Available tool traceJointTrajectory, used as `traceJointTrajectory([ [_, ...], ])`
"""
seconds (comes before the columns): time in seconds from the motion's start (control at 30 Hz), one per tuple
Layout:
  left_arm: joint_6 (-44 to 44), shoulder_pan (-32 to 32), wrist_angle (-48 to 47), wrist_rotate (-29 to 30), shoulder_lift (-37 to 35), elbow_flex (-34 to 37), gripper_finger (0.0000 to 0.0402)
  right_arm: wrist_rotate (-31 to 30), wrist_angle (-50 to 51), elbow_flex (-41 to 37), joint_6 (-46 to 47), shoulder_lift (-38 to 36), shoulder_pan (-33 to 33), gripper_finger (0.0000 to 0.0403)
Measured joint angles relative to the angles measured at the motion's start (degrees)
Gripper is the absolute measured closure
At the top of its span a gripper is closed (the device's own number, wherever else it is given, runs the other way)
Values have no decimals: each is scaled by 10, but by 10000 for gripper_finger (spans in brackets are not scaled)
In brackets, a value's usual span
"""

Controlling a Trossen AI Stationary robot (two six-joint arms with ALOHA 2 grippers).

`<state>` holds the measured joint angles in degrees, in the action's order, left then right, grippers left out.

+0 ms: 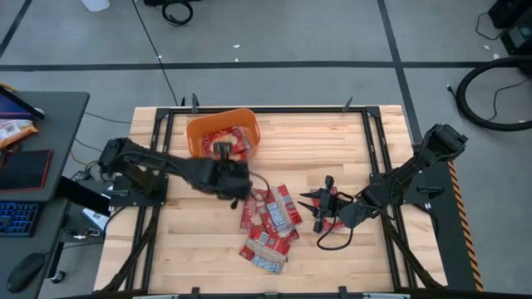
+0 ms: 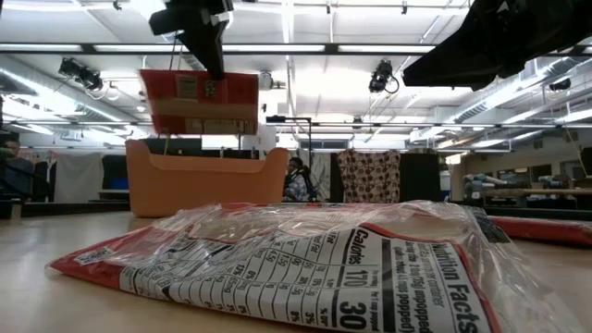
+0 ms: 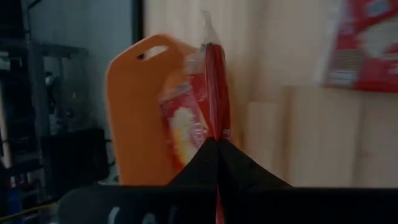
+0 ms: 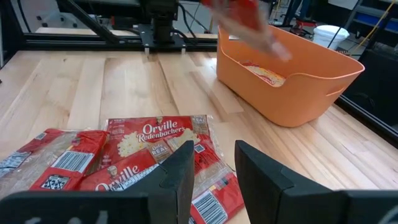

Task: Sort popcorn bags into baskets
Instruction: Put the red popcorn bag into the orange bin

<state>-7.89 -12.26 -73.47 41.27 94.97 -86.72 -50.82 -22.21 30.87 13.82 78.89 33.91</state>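
Observation:
My left gripper (image 2: 211,57) is shut on one red popcorn bag (image 2: 199,102), which hangs in the air over the near edge of the orange basket (image 1: 223,133). At least one more bag (image 4: 267,74) lies inside the basket. A pile of several popcorn bags (image 1: 270,220) lies flat on the wooden table, right of the left arm. My right gripper (image 4: 214,168) stands open and well above the table at the pile's right side, nothing between its fingers, pointing toward the bags (image 4: 155,143). My left gripper pinches the bag's upper edge (image 3: 216,132) between its two shut fingers (image 3: 239,163), coming from above and slanting down. In the left wrist view the bag shows edge-on. It hangs below the fingers, nearly upright and clear of the table and the basket (image 2: 208,176).
A clear-wrapped packet (image 2: 305,268) lies close in front of the low camera. A black frame (image 1: 166,141) runs along the table's edges. Bare wood lies between the pile and the basket, and at the near left. A side desk (image 1: 33,158) stands left of the table.

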Motion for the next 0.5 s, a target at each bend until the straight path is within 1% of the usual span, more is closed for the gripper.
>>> traceJointTrajectory([
  [0.17,59,78,10,1,-3,4,401,0,0,0,0,0,0,283],
  [0.23,96,110,44,-3,-4,22,401,0,0,0,0,0,0,283],
  [0.37,163,177,109,-29,-2,73,401,0,0,0,0,0,0,283],
  [0.5,221,239,194,-64,-2,119,401,0,0,0,-1,0,0,283],
])
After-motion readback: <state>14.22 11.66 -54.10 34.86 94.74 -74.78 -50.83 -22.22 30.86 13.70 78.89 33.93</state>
